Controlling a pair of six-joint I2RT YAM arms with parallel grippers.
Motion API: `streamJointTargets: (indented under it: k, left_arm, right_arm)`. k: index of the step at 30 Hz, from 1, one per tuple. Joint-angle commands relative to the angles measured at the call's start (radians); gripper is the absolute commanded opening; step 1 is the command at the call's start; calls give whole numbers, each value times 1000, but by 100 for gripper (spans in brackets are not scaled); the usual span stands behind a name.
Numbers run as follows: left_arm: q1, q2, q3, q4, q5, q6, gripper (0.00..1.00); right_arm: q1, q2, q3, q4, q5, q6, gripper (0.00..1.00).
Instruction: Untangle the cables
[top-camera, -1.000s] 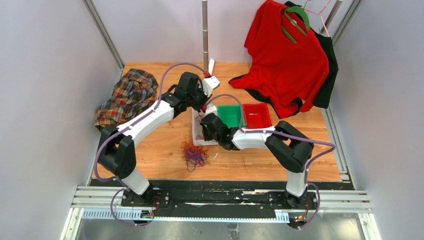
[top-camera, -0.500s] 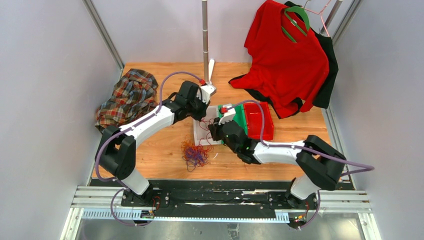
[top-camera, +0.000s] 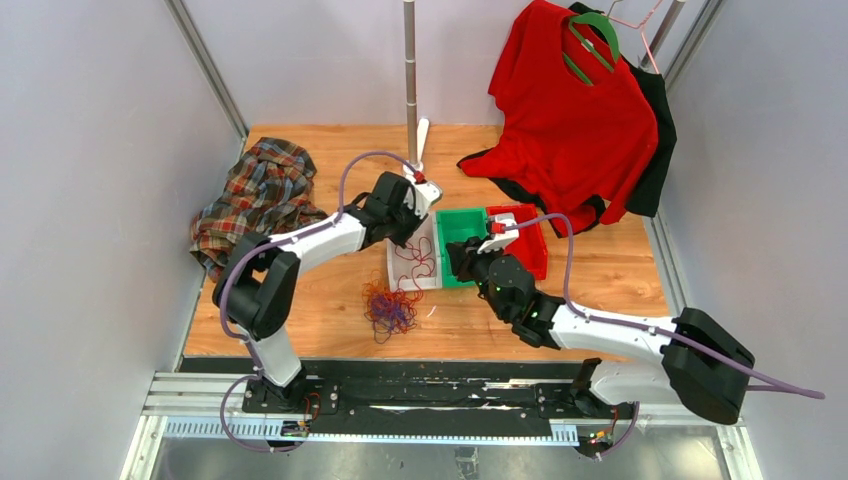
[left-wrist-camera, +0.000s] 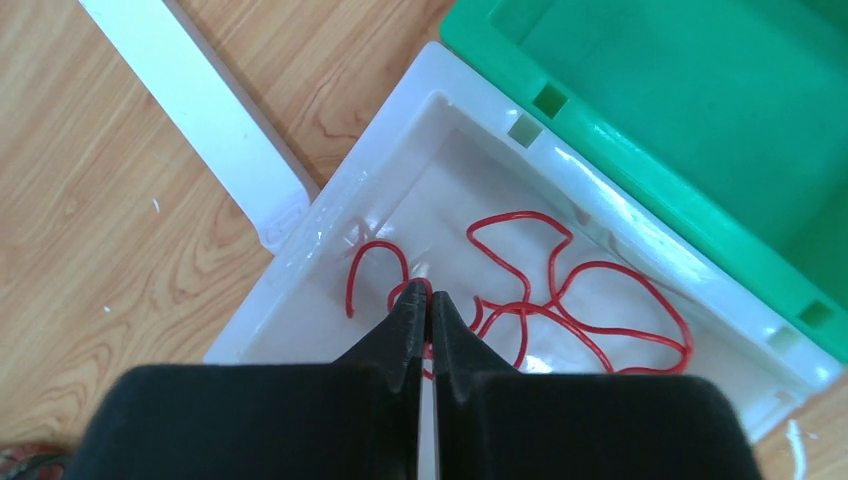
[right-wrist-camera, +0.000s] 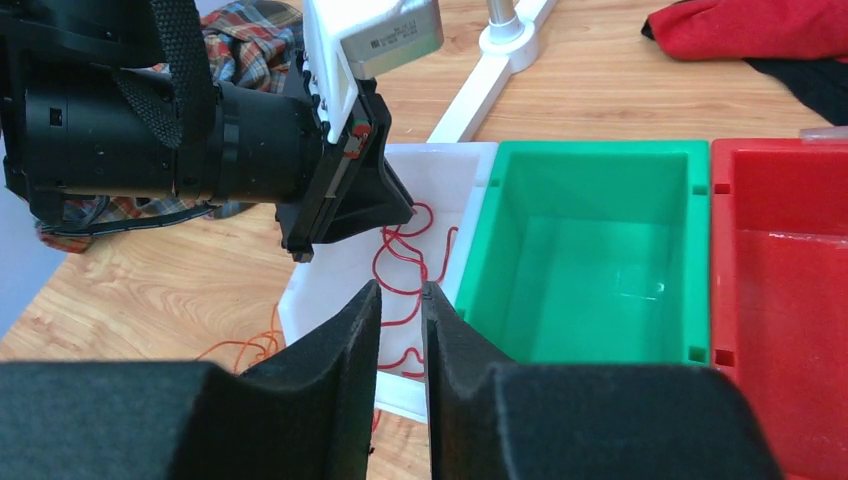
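A tangle of red, orange and purple cables (top-camera: 390, 308) lies on the wooden table in front of a white tray (top-camera: 391, 276). One red cable (left-wrist-camera: 575, 310) lies in loose loops inside the white tray (left-wrist-camera: 330, 215). My left gripper (left-wrist-camera: 428, 297) is shut on an end loop of it, low over the tray floor. The left gripper (top-camera: 411, 238) is at the tray's far end. My right gripper (right-wrist-camera: 402, 292) hovers near the tray's green-side edge, its fingers a little apart with nothing between them. The right gripper (top-camera: 456, 260) is apart from the cable.
A green bin (top-camera: 462, 230) and a red bin (top-camera: 520, 245) stand right of the tray. A white stand base (left-wrist-camera: 200, 110) with a pole (top-camera: 411, 70) is behind it. Plaid cloth (top-camera: 255, 195) lies far left; a red shirt (top-camera: 570, 120) hangs back right. Orange strands (right-wrist-camera: 245, 350) trail left of the tray.
The right arm has pulled back to the right from the white tray and its jaws have parted. The left gripper has come down over the tray, where the red cable now lies.
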Motion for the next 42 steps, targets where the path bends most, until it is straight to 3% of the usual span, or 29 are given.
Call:
streamJointTargets:
  k: [1, 5, 8, 14, 25, 37, 42]
  left_arm:
    - [-15, 28, 28, 61, -75, 78, 10]
    - [4, -15, 91, -45, -38, 67, 48]
    - [37, -94, 160, -155, 49, 39, 59]
    - [90, -227, 200, -300, 140, 34, 83]
    - [236, -475, -4, -428, 276, 90, 86]
    - [275, -614, -93, -461, 277, 130, 85]
    - [276, -645, -105, -469, 277, 147, 84]
  right_arm:
    - [-5, -26, -5, -82, 25, -23, 25]
    - [-6, -9, 45, -181, -57, -39, 40]
    - [-6, 36, 88, -254, -144, -45, 49]
    - [-6, 177, 206, -317, -259, -51, 51]
    - [-8, 390, 418, -552, -340, -85, 58]
    - [-41, 568, 568, -611, -352, -107, 38]
    - [-68, 597, 607, -618, -382, -120, 19]
